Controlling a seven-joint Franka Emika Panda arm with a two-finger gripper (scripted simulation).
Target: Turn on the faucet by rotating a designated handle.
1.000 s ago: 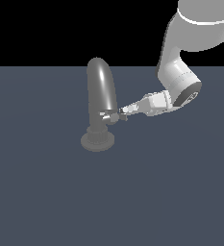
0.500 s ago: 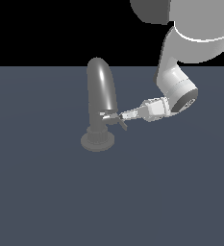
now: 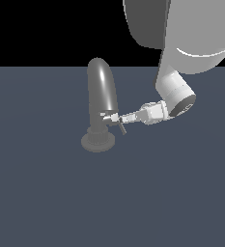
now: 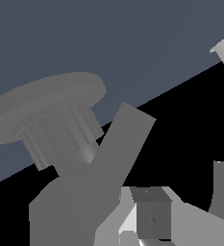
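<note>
A flat slate-blue floor (image 3: pixel 51 193) is filling the lower part of the exterior view, bare and uniform in tone. It is meeting a plain black backdrop (image 3: pixel 46 29) along a straight horizontal edge. No walls, windows or furniture are showing. Light is falling evenly, casting no distinct shadows. In the wrist view the same floor (image 4: pixel 108 38) and black backdrop (image 4: pixel 190 125) are appearing, divided along a slanted line.

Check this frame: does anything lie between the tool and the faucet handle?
Nothing: in the exterior view the tool is right at the handle, beside the faucet. Actual contact cannot be told.
</note>
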